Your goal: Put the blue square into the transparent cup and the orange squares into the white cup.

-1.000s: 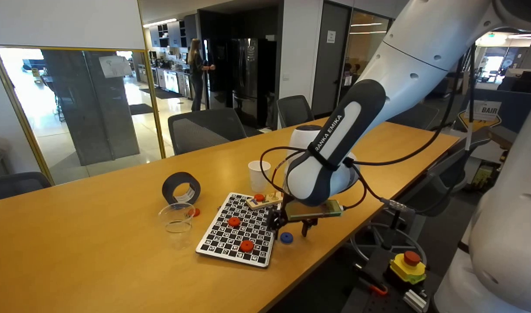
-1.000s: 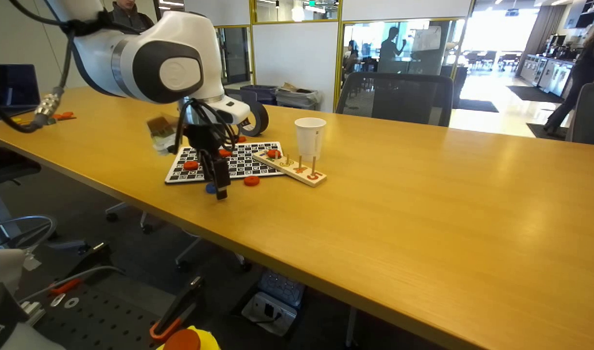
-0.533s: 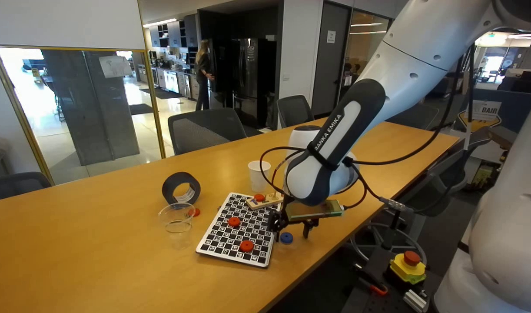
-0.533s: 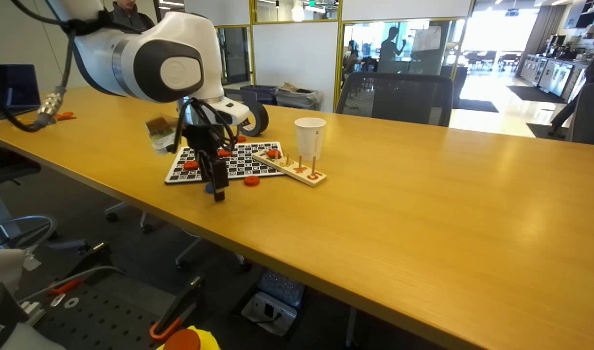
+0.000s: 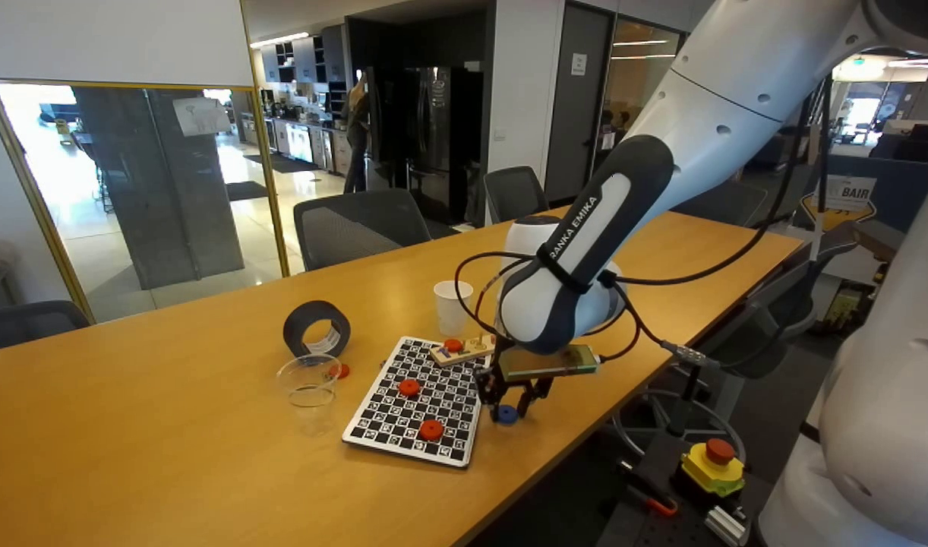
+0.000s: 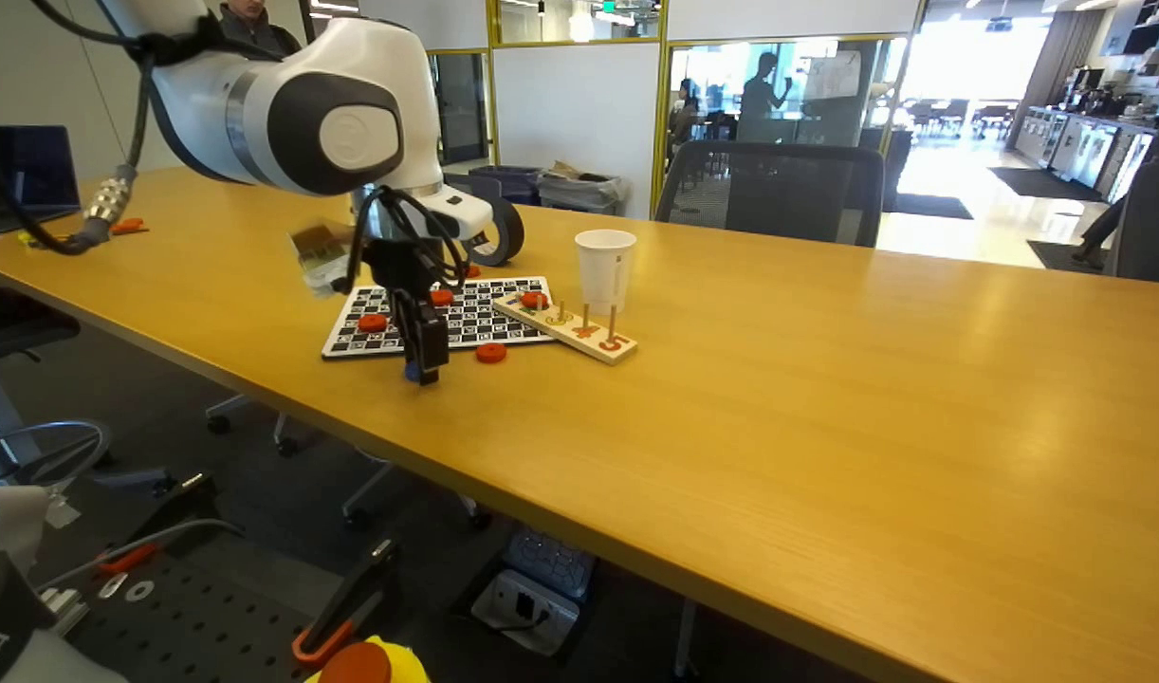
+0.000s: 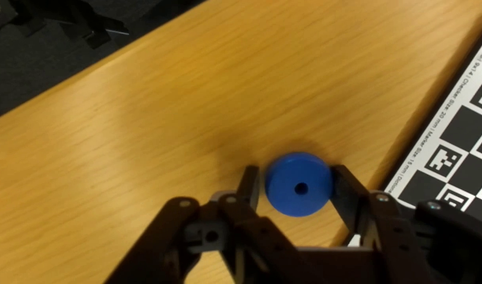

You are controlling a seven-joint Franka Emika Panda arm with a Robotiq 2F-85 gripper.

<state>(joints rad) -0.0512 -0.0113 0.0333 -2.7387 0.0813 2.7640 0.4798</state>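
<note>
Wrist view shows your Robotiq gripper spread around the holed blue disc, one fingertip just clear at nine o'clock, the other seemingly touching at three.

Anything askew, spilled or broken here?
The wooden peg board lies slantwise across an edge of the checkered board, one end on it, so probably not flat. Also odd: the blue square is a round disc with a hole. No spill or breakage visible.
</note>
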